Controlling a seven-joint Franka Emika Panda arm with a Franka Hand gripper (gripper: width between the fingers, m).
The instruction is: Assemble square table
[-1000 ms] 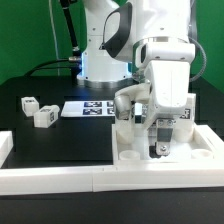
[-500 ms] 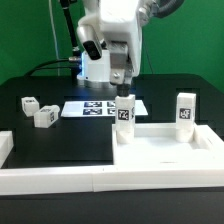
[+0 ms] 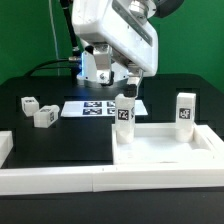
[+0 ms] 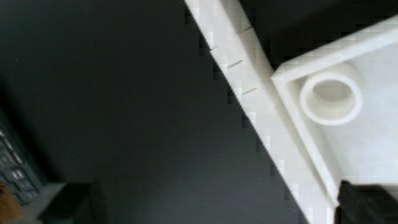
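The square table's white panel (image 3: pixel 165 152) lies flat at the exterior view's right. Two of its white tagged legs stand upright in its far corners, one (image 3: pixel 124 112) at the left and one (image 3: pixel 185 113) at the right. Two more legs (image 3: pixel 29 103) (image 3: pixel 44 116) lie loose on the black table at the exterior view's left. My gripper (image 3: pixel 128 88) hangs above and in front of the left standing leg, touching nothing. In the wrist view the gripper (image 4: pixel 210 208) is open and empty, its dark fingertips (image 4: pixel 365 203) at the frame's edge. That view shows the panel's rim (image 4: pixel 240 60) and a round corner socket (image 4: pixel 329 95).
The marker board (image 3: pixel 100 108) lies flat behind the panel, near the robot's base. A long white border bar (image 3: pixel 60 178) runs along the front, and another (image 3: pixel 5 146) sits at the exterior view's left edge.
The arm has risen from low over the panel's front and moved left, still in front of the left standing leg. The gripper stayed open. The legs have not moved.
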